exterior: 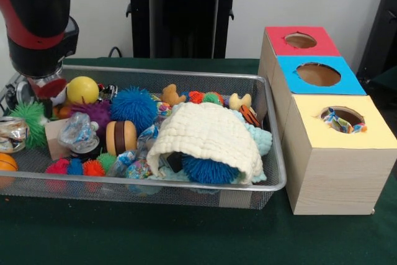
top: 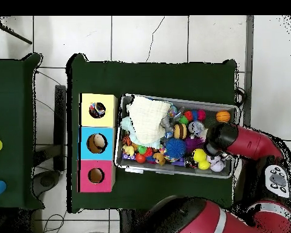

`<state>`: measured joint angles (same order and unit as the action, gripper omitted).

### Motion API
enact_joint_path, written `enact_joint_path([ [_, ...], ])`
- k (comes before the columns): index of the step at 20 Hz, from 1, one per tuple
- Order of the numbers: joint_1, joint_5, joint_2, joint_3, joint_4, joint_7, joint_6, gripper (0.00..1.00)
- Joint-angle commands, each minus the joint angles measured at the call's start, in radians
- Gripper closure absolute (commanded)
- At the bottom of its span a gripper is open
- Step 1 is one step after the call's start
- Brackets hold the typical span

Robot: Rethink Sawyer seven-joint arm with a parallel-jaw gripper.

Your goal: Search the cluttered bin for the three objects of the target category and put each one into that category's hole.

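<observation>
The wire mesh bin stands on the green table, full of toys; it also shows in the overhead view. The yellow-faced box stands to its right in the front view. A dotted fabric piece lies in its round hole, and shows in the overhead view too. Another printed fabric piece lies at the bin's front, left of the cream cloth. My gripper hangs low over the bin's far left end, by the yellow ball. Its black end shows from above.
A cream waffle cloth covers the bin's right half, with a mint cloth and a blue spiky ball under it. Another blue spiky ball lies mid-bin. The blue-faced box and red-faced box stand behind the yellow one.
</observation>
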<state>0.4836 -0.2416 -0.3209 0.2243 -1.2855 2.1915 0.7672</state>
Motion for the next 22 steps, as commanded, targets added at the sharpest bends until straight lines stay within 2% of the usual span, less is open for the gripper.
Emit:
enact_joint_path([
  [1, 0.024, 0.014, 0.094, -0.199, -0.168, -0.105, 0.006, 0.00],
  [6, 0.051, 0.016, 0.055, -0.274, -0.217, -0.173, 0.048, 0.00],
  [14, 0.057, 0.017, -0.031, -0.329, -0.279, -0.191, 0.158, 0.00],
  [19, 0.051, 0.021, -0.072, -0.349, -0.308, -0.163, 0.162, 0.00],
  [22, 0.023, 0.000, -0.113, -0.336, -0.309, -0.131, 0.127, 0.00],
])
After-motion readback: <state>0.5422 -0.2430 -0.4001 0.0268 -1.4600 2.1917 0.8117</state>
